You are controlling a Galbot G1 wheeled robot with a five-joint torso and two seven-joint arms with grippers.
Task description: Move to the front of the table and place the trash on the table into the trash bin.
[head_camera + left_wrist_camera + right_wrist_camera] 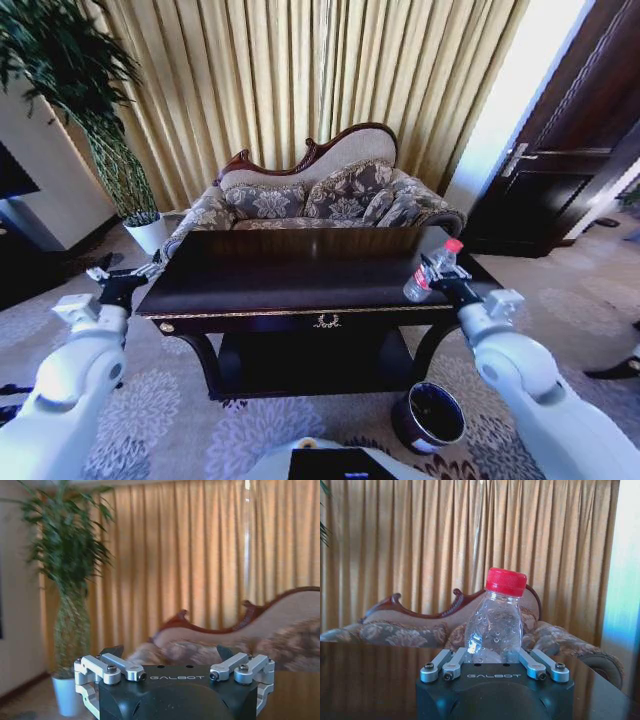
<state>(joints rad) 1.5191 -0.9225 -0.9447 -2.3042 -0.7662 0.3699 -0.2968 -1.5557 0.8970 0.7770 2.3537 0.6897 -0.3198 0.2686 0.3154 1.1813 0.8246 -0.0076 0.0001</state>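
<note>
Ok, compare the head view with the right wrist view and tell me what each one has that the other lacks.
Head view alone: the trash bin on the carpet by the table's right front leg, the left claw open at the table's left edge, and the white-potted plant. Right wrist view alone: droplets inside the bottle. Both: the right claw shut on the red-capped bottle, the table, sofa and curtains.

head view looks down over the table (300,285); both wrist views, seemingly level, share the sofa (260,640).
</note>
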